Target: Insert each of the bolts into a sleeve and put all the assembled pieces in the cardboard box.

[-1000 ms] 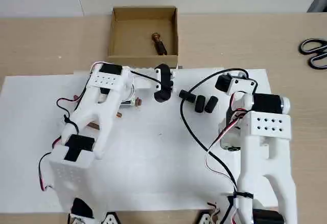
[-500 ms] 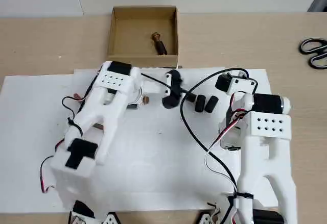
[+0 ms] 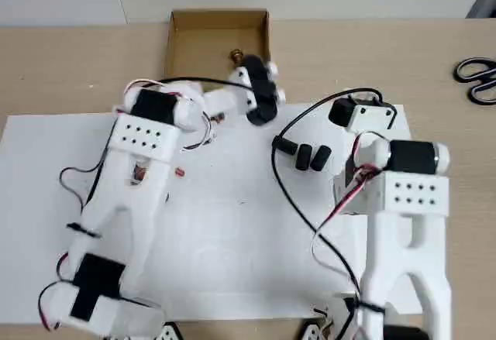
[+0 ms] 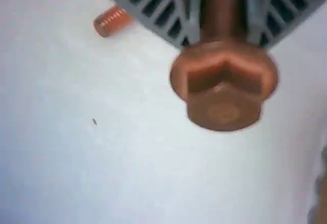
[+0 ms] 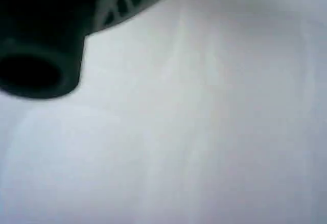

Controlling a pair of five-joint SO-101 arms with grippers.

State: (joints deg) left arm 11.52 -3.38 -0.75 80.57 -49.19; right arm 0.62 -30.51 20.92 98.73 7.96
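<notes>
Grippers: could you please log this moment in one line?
left gripper shut on bolt | right gripper shut on sleeve | spare bolt on sheet

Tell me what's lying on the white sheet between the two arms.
In the high view, three black sleeves lie there nearer the right arm, a small loose bolt nearer the left arm, and a black cable crosses.

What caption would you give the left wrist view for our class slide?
Left gripper clamps a copper hex-head bolt above the white sheet; a second bolt lies loose on it.
</notes>
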